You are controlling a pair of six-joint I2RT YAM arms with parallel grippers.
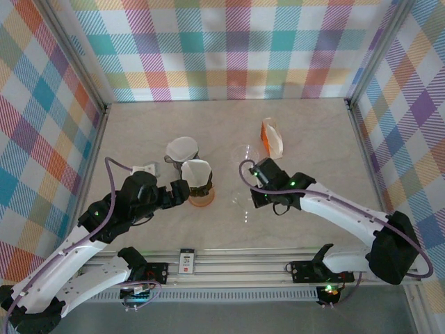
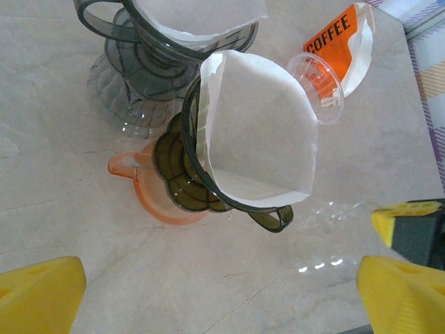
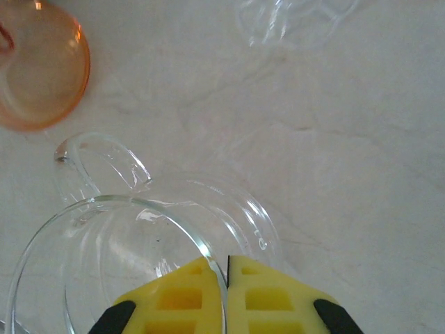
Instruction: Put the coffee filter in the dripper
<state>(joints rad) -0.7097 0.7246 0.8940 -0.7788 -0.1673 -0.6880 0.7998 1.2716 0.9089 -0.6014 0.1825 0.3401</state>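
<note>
The right gripper (image 3: 227,263) pinches the rim of the clear dripper (image 3: 132,233), just right of the orange cup (image 2: 149,198). The left gripper (image 2: 219,282) hangs wide open on the cup's left side. The coffee filter (image 2: 261,132) sits in the dark dripper (image 2: 191,174), which rests on the cup.

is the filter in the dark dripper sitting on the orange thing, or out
In: the white filter sits inside the dark dripper, its top edge poking above the rim.

The word "COFFEE" in black capitals on the orange pouch (image 2: 343,43).
</note>
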